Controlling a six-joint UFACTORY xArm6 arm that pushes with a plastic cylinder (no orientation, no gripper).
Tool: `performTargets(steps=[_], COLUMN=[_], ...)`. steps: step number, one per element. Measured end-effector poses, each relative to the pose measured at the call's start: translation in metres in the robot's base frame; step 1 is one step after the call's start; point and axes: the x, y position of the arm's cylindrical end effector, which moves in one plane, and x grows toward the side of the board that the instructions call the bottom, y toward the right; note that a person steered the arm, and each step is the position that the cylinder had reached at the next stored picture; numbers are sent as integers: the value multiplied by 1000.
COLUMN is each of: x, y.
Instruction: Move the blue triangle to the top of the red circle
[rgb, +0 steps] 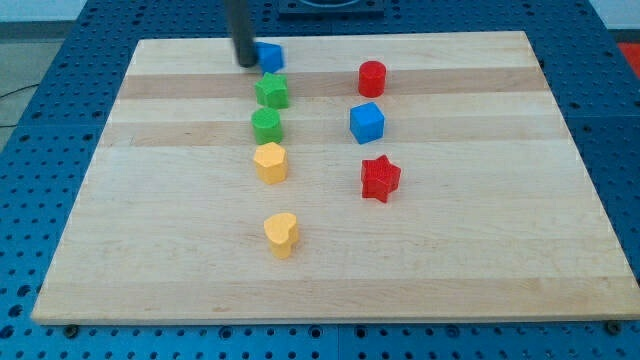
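The blue triangle (271, 56) lies near the view's top edge of the wooden board, left of centre. The red circle (372, 77) stands to its right and slightly lower, about a hundred pixels away. My tip (246, 63) is at the end of the dark rod that comes down from the view's top, and it sits right against the blue triangle's left side.
Below the blue triangle runs a column: a green star (272, 91), a green circle (267, 126), a yellow hexagon (270, 162) and a yellow heart (282, 234). A blue cube (367, 123) and a red star (380, 178) lie below the red circle. The board's top edge (400, 36) is close.
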Motion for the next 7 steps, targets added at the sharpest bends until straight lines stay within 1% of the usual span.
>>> performTargets(steps=[1, 2, 3, 4, 5, 6, 7], x=[0, 0, 0, 0, 0, -1, -3], y=[53, 92, 107, 99, 146, 102, 81])
